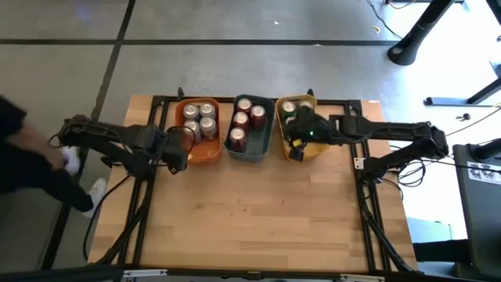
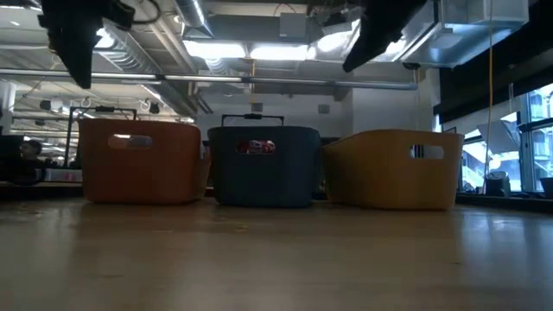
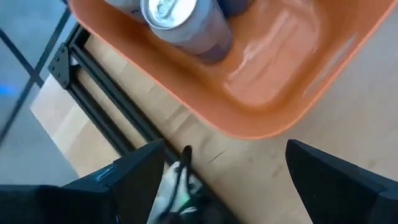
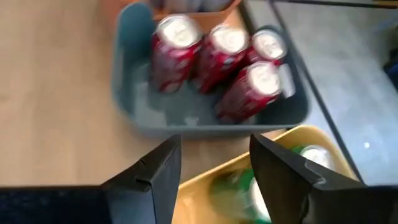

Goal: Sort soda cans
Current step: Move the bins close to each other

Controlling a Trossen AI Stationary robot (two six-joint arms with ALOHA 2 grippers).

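On a wooden table (image 1: 258, 211) we saw three bins in a row: orange (image 1: 205, 153) with four silver cans (image 1: 200, 121), blue-grey (image 1: 252, 155) with four red cans (image 4: 214, 59), yellow (image 1: 316, 150) with green cans (image 4: 249, 186). We could read no writing on them. Our left gripper (image 1: 178, 149) hung at the orange bin's edge, fingers wide, empty. Our right gripper (image 1: 297, 135) hovered over the yellow bin, fingers parted, holding nothing.
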